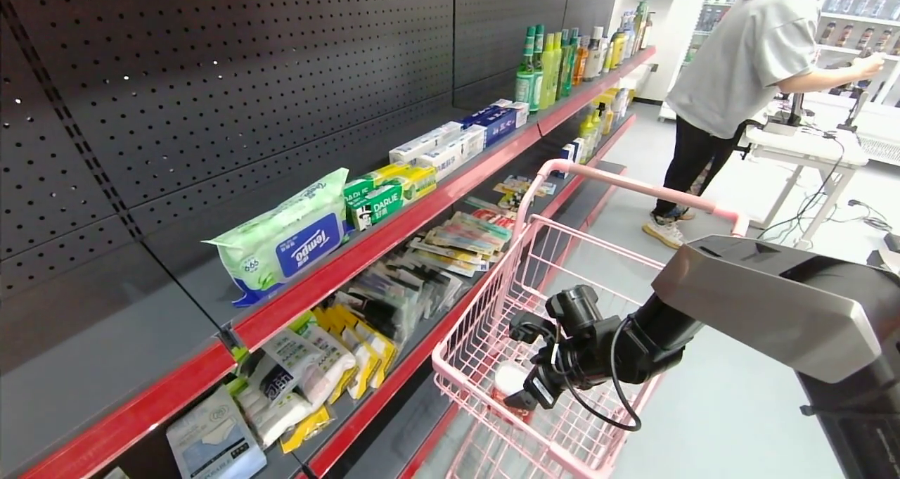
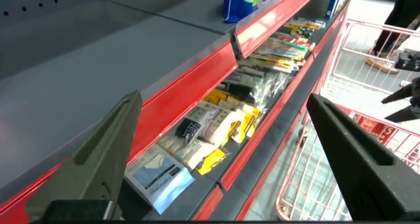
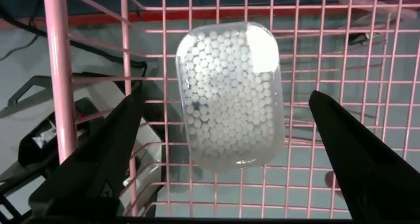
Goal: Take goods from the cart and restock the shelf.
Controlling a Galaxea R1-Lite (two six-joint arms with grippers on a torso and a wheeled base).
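**Right claw open over the tub in the cart**

Head view: the right claw (image 1: 532, 393) hangs inside the pink cart (image 1: 633, 185). Its arm comes in from the right and bends down over the basket, wrist aimed at a white-topped tub (image 1: 509, 378) on the wire floor. The cart stands just beside the shelf (image 1: 394, 234). The shelf's red-edged upper board carries a green and blue tissue pack (image 1: 288, 236), with bare grey board on the near side of it.

Left wrist view: the left claw (image 2: 224, 102) is released, its fingers wide apart and holding nothing. It hovers by the bare stretch of the upper board, near the red edge. The tier below, crowded with white and yellow packets (image 2: 203, 129), is clearer from here, and the cart's wire side shows farther off.

Right wrist view: looking straight down, the right claw's fingers are spread on either side of the tub (image 3: 230, 96), both apart from it. The tub is rounded with a clear top and is packed with small white round tips. A thick pink bar of the cart runs close on one side, and open mesh lies on the others.
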